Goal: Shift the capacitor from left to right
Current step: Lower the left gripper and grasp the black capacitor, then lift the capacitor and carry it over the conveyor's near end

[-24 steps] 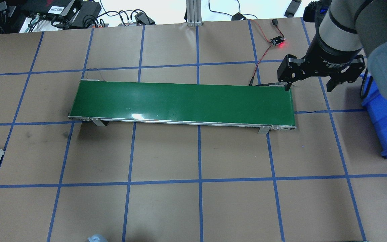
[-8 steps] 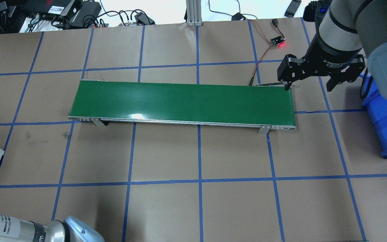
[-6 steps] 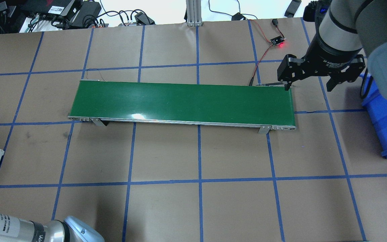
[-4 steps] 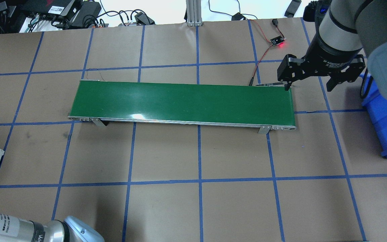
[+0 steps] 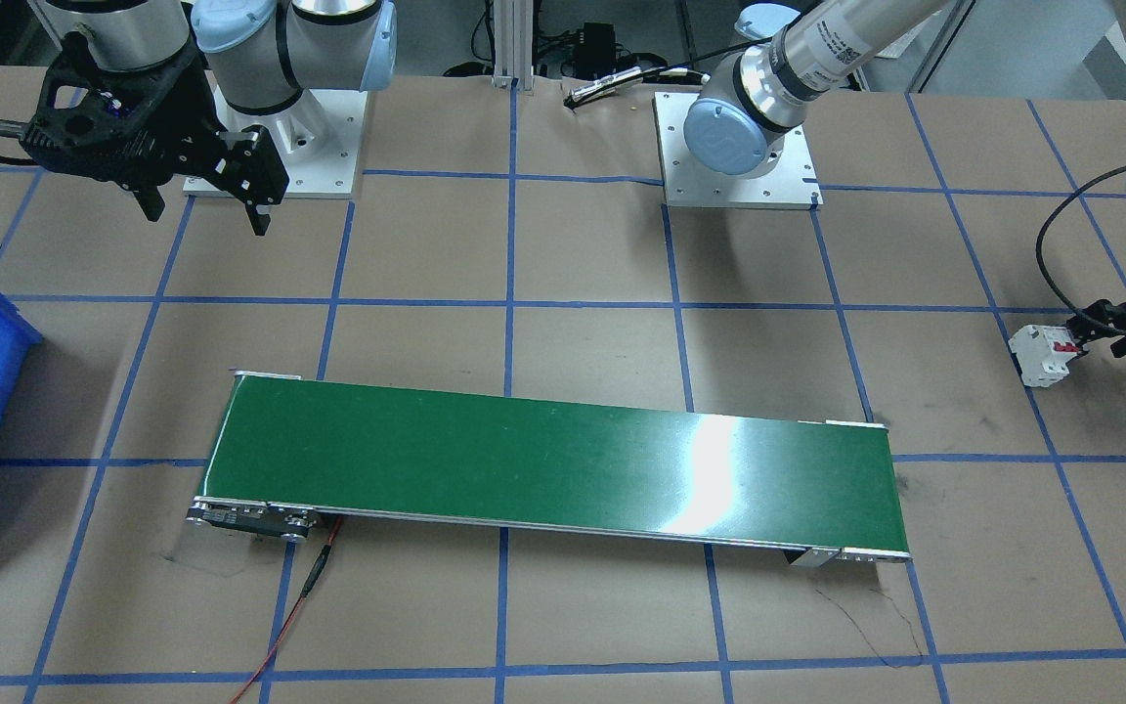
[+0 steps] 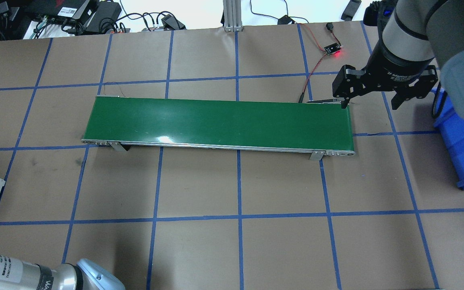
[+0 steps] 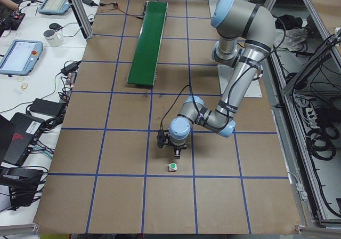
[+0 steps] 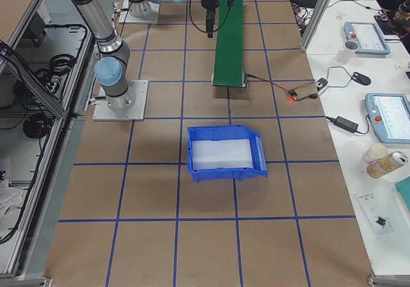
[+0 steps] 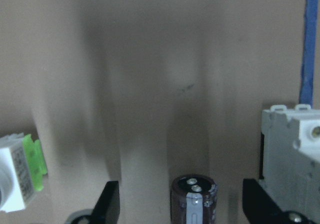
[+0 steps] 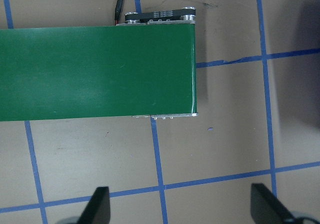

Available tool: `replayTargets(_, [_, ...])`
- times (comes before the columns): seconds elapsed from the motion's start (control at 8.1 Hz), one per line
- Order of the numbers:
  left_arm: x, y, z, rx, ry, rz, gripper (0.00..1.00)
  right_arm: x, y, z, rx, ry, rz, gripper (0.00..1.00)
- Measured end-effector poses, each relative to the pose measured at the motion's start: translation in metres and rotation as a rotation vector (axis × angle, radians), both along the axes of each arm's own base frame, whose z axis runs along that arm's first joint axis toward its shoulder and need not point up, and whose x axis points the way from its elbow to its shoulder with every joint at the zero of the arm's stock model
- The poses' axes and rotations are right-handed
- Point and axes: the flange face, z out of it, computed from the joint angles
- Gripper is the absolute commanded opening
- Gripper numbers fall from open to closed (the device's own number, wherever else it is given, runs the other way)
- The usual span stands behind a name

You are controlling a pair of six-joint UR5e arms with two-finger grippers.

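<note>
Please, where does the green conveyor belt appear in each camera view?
Front-facing: conveyor belt, lower centre.
Overhead: conveyor belt, upper centre.
Exterior left: conveyor belt, top, left of centre.
Exterior right: conveyor belt, top centre.
Left wrist: not in it.
Right wrist: conveyor belt, upper left.
Shared landmark (exterior views): blue bin past one end.

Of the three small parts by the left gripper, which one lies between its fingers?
The dark capacitor, centred between the fingers of the open left gripper; the white breaker and green-capped button sit outside them.

Left end effector straddles capacitor in wide gap: breaker just beside one finger, green button beyond the other.
</note>
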Motion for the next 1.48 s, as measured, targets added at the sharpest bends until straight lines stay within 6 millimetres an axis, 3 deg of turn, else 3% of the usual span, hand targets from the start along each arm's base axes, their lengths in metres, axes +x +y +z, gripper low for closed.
replayTargets(0.25, [-0.0010, 0.0007, -0.0040, 0.007, 0.009, 0.001, 0.66, -0.0001, -0.0002, -0.0004, 0.000, 0.000, 0.000, 1.00])
replayTargets(0.49, [-0.0018, 0.0014, -0.0074, 0.014, 0.017, 0.002, 0.51, -0.0001, -0.0005, -0.0005, 0.000, 0.000, 0.000, 1.00])
replayTargets(0.62, [-0.0018, 0.0014, -0.0085, 0.015, 0.018, 0.002, 0.51, -0.0001, -0.0006, -0.0006, 0.000, 0.000, 0.000, 1.00])
replayTargets(0.99, [-0.0019, 0.0016, -0.0102, 0.018, 0.022, -0.002, 0.23, -0.0001, -0.0011, -0.0007, -0.001, 0.000, 0.001, 1.00])
replayTargets(1.48, [-0.0059, 0.0048, -0.0061, 0.046, 0.062, 0.000, 0.00, -0.0001, -0.0012, -0.0006, -0.002, 0.000, 0.001, 1.00])
